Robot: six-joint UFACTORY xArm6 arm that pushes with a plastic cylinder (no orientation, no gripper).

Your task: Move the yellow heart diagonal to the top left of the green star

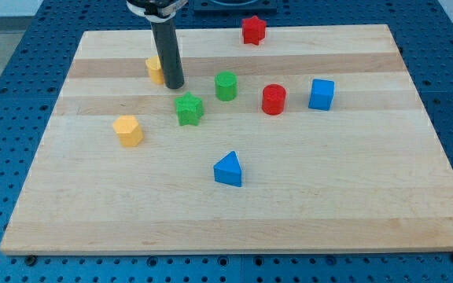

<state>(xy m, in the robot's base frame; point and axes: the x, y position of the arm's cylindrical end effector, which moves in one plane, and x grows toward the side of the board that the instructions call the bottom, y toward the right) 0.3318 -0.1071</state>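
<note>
The green star (189, 108) lies left of the board's middle. A yellow block (155, 69), the heart, lies up and to the left of it, partly hidden behind my rod. My tip (174, 85) rests on the board right beside the yellow heart's right side, just above and left of the green star. A second yellow block (128, 130), hexagon-like, lies lower left of the star.
A green cylinder (226, 86) lies right of my tip. A red cylinder (274, 100) and a blue cube (321, 94) lie further right. A red star (253, 30) sits near the top edge. A blue triangle (229, 170) lies below the middle. The wooden board (368, 204) ends on all sides.
</note>
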